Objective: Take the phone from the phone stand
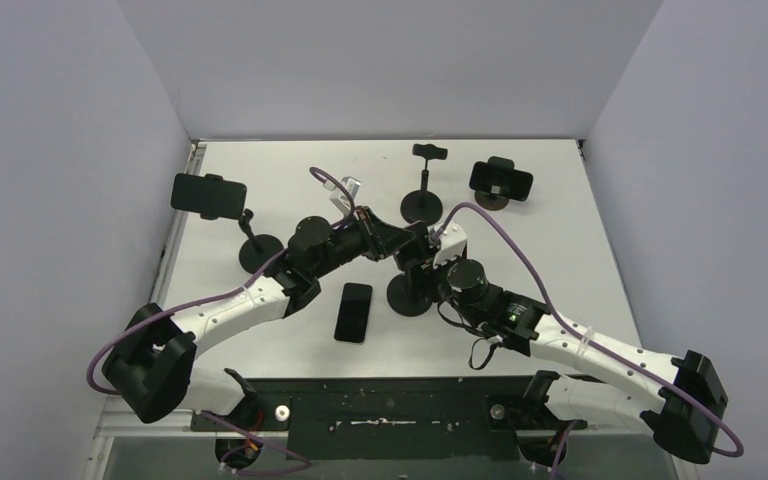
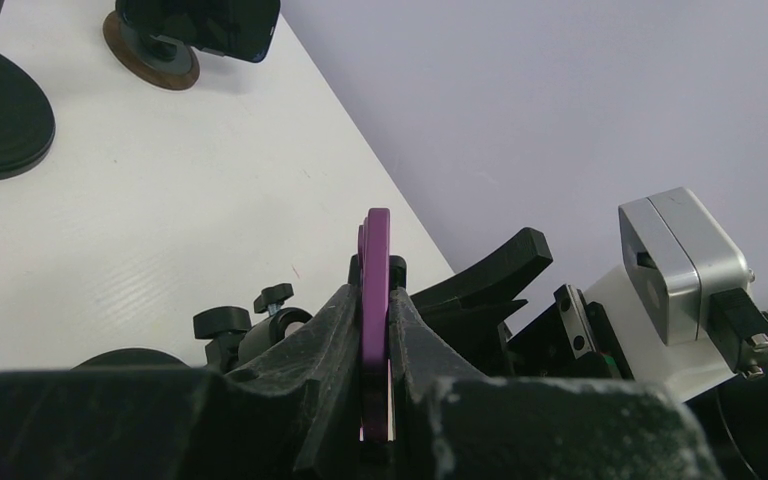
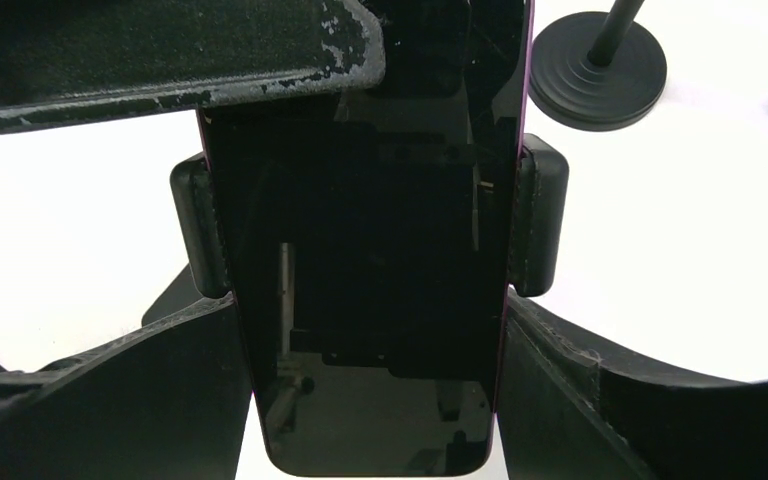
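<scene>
Tightly pinching phone (image 2: 376,235) edge in left gripper (image 2: 373,300). Flanking phone at stand (image 3: 540,215) with right gripper (image 3: 370,310); closing or not, cannot tell.

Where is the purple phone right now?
In the left wrist view the purple phone is seen edge-on, pinched in the left end effector; the right wrist view shows it between the stand's side clamps.

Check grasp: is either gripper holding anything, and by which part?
Left gripper pinches the purple-edged phone across its flat faces at one end. Right gripper straddles the phone's long edges just below the stand clamp; whether it is touching cannot be told.
</scene>
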Action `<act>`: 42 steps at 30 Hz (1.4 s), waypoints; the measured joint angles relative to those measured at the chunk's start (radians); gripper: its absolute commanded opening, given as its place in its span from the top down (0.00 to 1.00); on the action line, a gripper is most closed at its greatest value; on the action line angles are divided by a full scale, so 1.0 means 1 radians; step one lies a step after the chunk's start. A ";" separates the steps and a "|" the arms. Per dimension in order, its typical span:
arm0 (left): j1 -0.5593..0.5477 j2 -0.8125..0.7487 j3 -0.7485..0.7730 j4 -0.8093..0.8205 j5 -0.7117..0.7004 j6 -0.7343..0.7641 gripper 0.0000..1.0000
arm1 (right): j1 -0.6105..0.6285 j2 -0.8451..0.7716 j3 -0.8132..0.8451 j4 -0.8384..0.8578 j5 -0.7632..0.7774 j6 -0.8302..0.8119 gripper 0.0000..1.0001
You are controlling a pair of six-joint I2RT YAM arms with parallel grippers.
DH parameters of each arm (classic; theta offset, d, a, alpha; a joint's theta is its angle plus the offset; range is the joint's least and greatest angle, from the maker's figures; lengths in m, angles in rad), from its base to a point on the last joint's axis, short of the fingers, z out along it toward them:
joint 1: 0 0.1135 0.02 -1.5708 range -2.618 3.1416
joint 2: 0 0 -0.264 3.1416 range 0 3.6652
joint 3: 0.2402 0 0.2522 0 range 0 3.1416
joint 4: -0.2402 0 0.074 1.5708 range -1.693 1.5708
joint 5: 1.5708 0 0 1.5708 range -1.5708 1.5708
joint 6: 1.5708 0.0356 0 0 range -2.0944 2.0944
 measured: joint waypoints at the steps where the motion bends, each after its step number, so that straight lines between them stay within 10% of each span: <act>1: 0.000 -0.001 -0.002 0.001 0.000 -0.001 0.85 | 0.002 -0.001 0.000 0.000 0.000 -0.001 0.60; 3: 0.002 -0.003 -0.004 0.002 0.003 -0.005 0.53 | 0.002 -0.002 -0.002 0.001 0.000 -0.005 0.66; 6: 0.017 -0.016 -0.029 -0.006 -0.003 0.004 0.38 | 0.003 -0.006 -0.008 -0.002 -0.001 -0.003 0.72; 26: 0.040 -0.093 -0.250 0.242 0.109 0.001 0.37 | 0.003 -0.004 -0.004 -0.010 -0.032 -0.008 0.80; 32: 0.016 -0.074 -0.233 0.240 0.127 0.029 0.48 | 0.003 0.002 0.006 -0.019 -0.034 -0.006 0.80; 38: 0.006 -0.069 -0.222 0.235 0.132 0.051 1.00 | 0.003 0.008 0.013 -0.027 -0.034 -0.003 0.86; 42: 0.006 -0.065 -0.222 0.242 0.129 0.050 1.00 | 0.001 0.010 0.014 -0.029 -0.032 0.006 1.00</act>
